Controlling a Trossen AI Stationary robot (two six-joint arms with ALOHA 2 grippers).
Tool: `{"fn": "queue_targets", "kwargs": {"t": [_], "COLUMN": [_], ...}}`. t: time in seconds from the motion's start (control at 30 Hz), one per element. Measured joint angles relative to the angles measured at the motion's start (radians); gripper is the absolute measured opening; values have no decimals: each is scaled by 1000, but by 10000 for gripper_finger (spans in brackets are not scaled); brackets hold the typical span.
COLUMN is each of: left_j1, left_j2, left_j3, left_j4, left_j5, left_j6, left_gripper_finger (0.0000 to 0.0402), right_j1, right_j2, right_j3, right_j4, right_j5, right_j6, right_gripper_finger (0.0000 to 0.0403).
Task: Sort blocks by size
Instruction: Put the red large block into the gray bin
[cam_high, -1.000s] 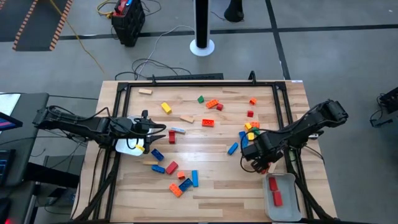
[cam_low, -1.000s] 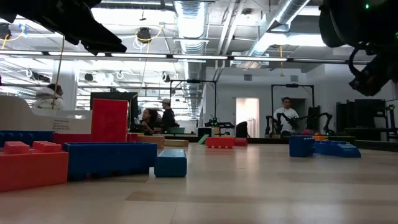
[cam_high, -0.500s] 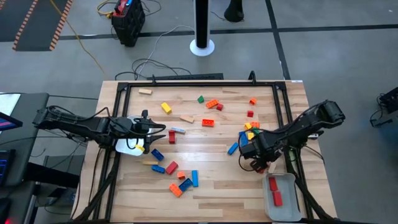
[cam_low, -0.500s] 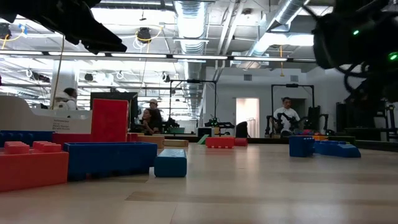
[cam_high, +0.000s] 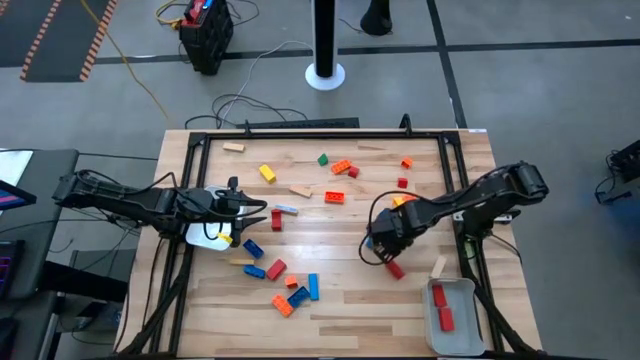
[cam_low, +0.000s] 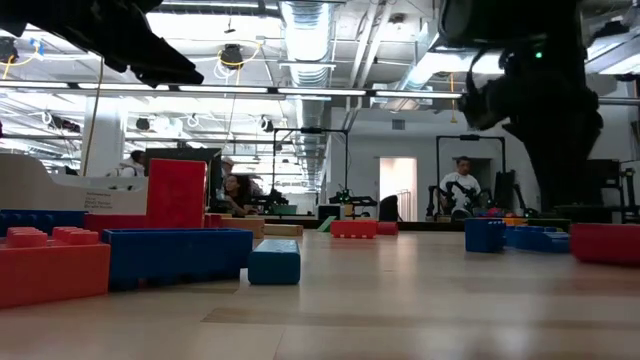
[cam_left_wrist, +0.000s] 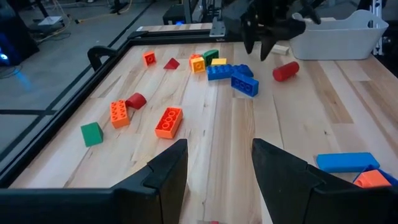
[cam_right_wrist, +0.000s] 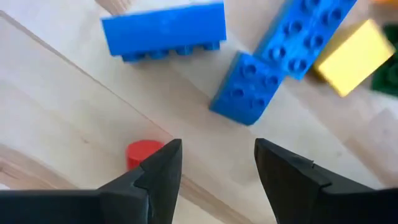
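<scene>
Blocks lie scattered over the wooden table (cam_high: 340, 290). My right gripper (cam_high: 385, 235) hangs open, pointing down over a cluster at the table's right middle. Its wrist view shows a long blue bar (cam_right_wrist: 163, 31), a short blue block (cam_right_wrist: 245, 93), a yellow block (cam_right_wrist: 351, 56) and a small red piece (cam_right_wrist: 144, 152) lying flat below the spread fingers (cam_right_wrist: 217, 152). My left gripper (cam_high: 238, 205) waits open at the left side, nothing between its fingers (cam_left_wrist: 217, 155). It looks across at an orange block (cam_left_wrist: 168, 121) and a green one (cam_left_wrist: 91, 132).
A white tray (cam_high: 452, 315) holding red blocks stands at the near right corner. A red block (cam_high: 396, 268) and a tan piece (cam_high: 438, 266) lie just before it. Another white tray (cam_high: 205, 235) sits under my left arm. More blocks lie near left (cam_high: 285, 285) and far middle (cam_high: 335, 180).
My right gripper has swung from beside the near right tray toward the table's left and slightly farther, keeping its height and turning about its wrist. It stayed open. The red block and tan piece now show where it stood.
</scene>
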Motion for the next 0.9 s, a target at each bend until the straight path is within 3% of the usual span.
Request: {"fn": "queue_targets", "kwargs": {"t": [0.23, 0.57, 0.9], "left_j1": [0, 0, 0], "left_j2": [0, 0, 0], "left_j3": [0, 0, 0], "left_j4": [-23, -22, -23], "left_j5": [0, 0, 4], "left_j6": [-23, -41, -26], "left_gripper_finger": [174, 174, 174], "right_j1": [134, 252, 247], "right_j2": [99, 377, 477], "right_j3": [81, 368, 383], "right_j4": [87, -59, -53], "right_j5": [-1, 30, -4], "right_j6": [94, 95, 80], "right_gripper_finger": [235, 235, 233]}}
